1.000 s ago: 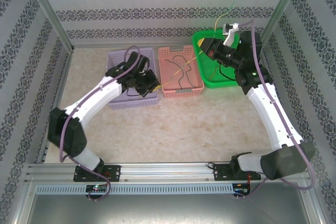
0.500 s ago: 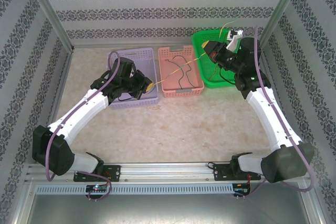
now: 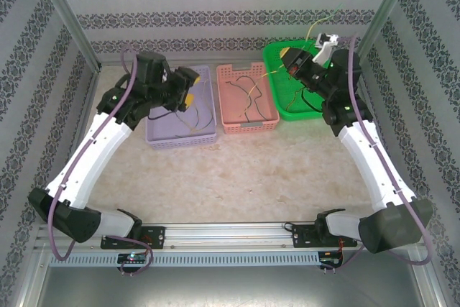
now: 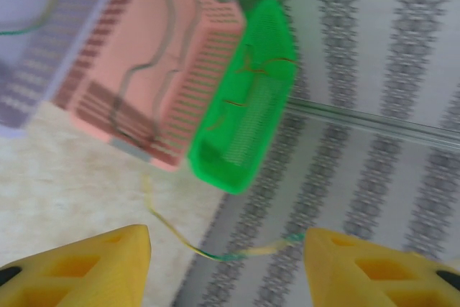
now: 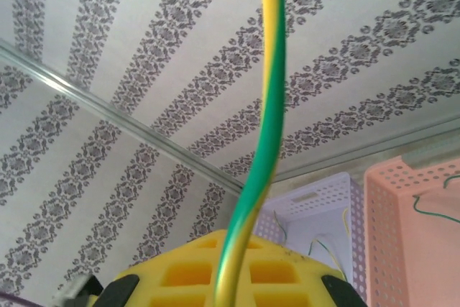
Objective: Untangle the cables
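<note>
My left gripper (image 3: 187, 93) hovers over the lilac basket (image 3: 159, 134), and its yellow fingers (image 4: 93, 264) stand open. A thin yellow-green cable (image 4: 215, 253) sags loose across the gap, one end at the right fingertip. My right gripper (image 3: 287, 55) is above the green basket (image 3: 277, 109), shut on the same yellow-green cable (image 5: 259, 156), which rises out of its pads (image 5: 180, 278). Dark cables (image 3: 244, 95) lie in the pink basket (image 3: 248, 124). Thin yellow-green cables (image 3: 198, 116) lie in the lilac basket. Yellow-green cables (image 4: 259, 66) lie in the green basket (image 4: 237, 156).
The three baskets stand side by side at the back of the table, close to the patterned back wall (image 3: 215, 12). Metal frame posts (image 3: 68, 19) rise at both back corners. Bare tabletop (image 3: 244, 177) stretches in front of the baskets.
My left arm swung back and left over the lilac basket and its jaws opened, letting go of the yellow-green cable. The strand stretched across the pink basket went slack. The right gripper barely moved.
</note>
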{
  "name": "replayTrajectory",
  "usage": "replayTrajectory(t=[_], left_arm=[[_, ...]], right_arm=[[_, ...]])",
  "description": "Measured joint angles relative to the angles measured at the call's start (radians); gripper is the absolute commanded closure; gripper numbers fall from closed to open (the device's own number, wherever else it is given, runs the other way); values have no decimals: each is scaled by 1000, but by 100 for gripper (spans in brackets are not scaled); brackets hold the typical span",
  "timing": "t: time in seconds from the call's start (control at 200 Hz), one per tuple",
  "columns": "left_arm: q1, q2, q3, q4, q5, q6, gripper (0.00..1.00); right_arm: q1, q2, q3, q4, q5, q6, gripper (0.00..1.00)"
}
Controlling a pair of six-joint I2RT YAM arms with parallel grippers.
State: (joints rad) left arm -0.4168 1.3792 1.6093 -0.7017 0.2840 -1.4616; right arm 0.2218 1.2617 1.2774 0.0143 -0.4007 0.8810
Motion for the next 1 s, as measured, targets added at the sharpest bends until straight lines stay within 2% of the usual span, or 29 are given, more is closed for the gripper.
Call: replayTrajectory(t=[0.045, 0.095, 0.275, 0.43, 0.545, 0.629, 0.754, 0.819, 0.999], left_arm=[[-22, 18, 34, 30, 8, -31, 39], [-63, 42, 47, 71, 17, -77, 32], [-198, 121, -13, 190, 2, -319, 29], [-211, 128, -58, 224, -74, -462, 29], [-210, 128, -63, 258, -110, -527, 42], [-210, 127, -92, 292, -133, -559, 63], [-210, 131, -121, 299, -143, -573, 83], [-210, 131, -124, 299, -142, -577, 100], [-209, 113, -155, 314, -152, -581, 100]], right_arm=[[31, 4, -5, 21, 21, -14, 100], [72, 12, -12, 47, 43, -29, 100], [218, 63, -65, 158, 117, -64, 100], [294, 93, -98, 216, 149, -65, 100], [320, 93, -122, 245, 161, -49, 100], [333, 93, -129, 253, 167, -41, 100], [333, 90, -142, 265, 178, -34, 100], [332, 89, -147, 264, 180, -27, 100], [322, 90, -152, 244, 172, 0, 100]])
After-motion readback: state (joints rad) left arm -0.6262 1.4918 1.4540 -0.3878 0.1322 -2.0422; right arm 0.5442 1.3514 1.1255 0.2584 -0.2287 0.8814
